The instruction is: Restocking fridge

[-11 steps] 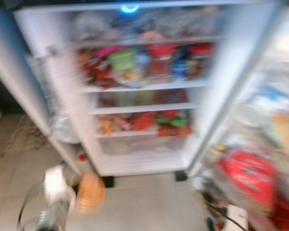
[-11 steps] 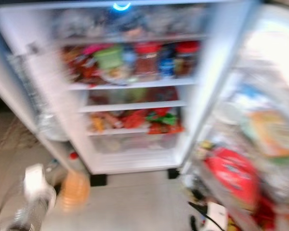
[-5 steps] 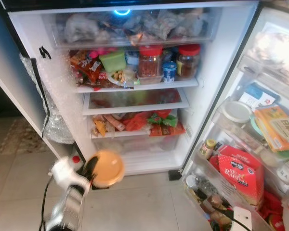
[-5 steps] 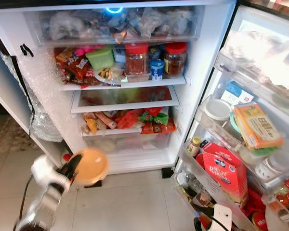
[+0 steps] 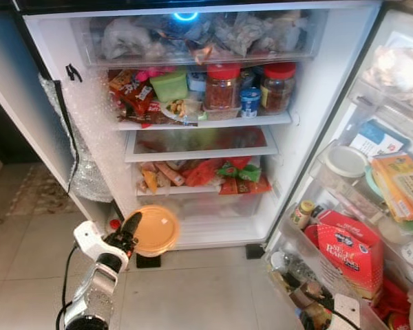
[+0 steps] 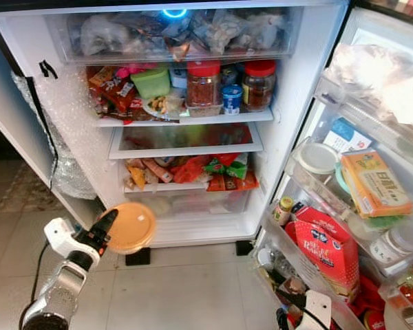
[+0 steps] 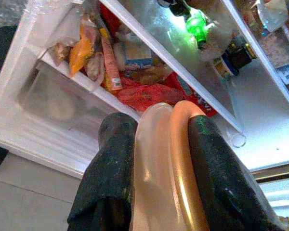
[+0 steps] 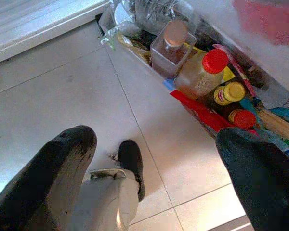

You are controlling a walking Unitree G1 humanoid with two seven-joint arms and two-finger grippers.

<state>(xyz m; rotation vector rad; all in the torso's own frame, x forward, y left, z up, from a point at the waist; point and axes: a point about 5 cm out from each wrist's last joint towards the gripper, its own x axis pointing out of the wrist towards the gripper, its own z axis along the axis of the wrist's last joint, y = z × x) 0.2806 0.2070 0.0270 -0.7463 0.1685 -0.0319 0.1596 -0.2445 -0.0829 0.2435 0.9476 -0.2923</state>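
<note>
The fridge point(image 5: 310, 103) stands open in front of me, its shelves packed with jars, packets and bags. My left gripper point(image 5: 132, 228) is shut on a round flat container with an orange lid point(image 5: 155, 230), held on edge in front of the fridge's bottom drawer point(image 5: 213, 206). In the left wrist view the container point(image 7: 164, 163) sits between both black fingers point(image 7: 111, 163), facing the low shelf of packets point(image 7: 135, 91). My right gripper point(image 8: 156, 139) hangs open low over the floor beside the door's bottom bin point(image 8: 202, 72).
The open fridge door point(image 5: 372, 206) on the right holds a red carton point(image 5: 351, 247), an orange box point(image 5: 403, 185), tubs and bottles. Bubble wrap point(image 5: 86, 158) lines the fridge's left side. Tiled floor point(image 5: 206, 295) lies ahead. A dark foot point(image 8: 131, 163) shows below the right gripper.
The blurred view has steadied and shifted a little. My left gripper has risen with the orange-lidded container, closer to the fridge's bottom drawer.
</note>
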